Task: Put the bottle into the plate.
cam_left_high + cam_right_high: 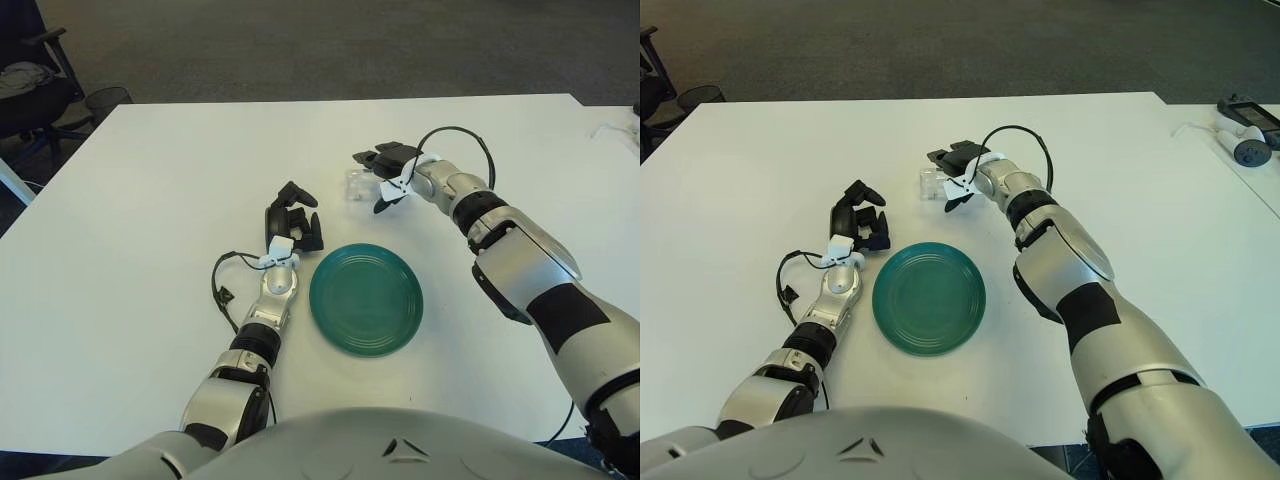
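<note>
A small clear bottle lies on the white table, beyond the plate. The round teal-green plate sits near the table's front middle and holds nothing. My right hand reaches in from the right, directly beside the bottle. Its fingers are spread, the upper fingers just over the bottle's far side and the thumb lower right of it. They are not closed on the bottle. My left hand shows just left of the plate's far-left rim, with its fingers relaxed and holding nothing.
A black cable loops beside my left forearm. A second table at the right carries white devices. An office chair and a bin stand off the table's far left corner.
</note>
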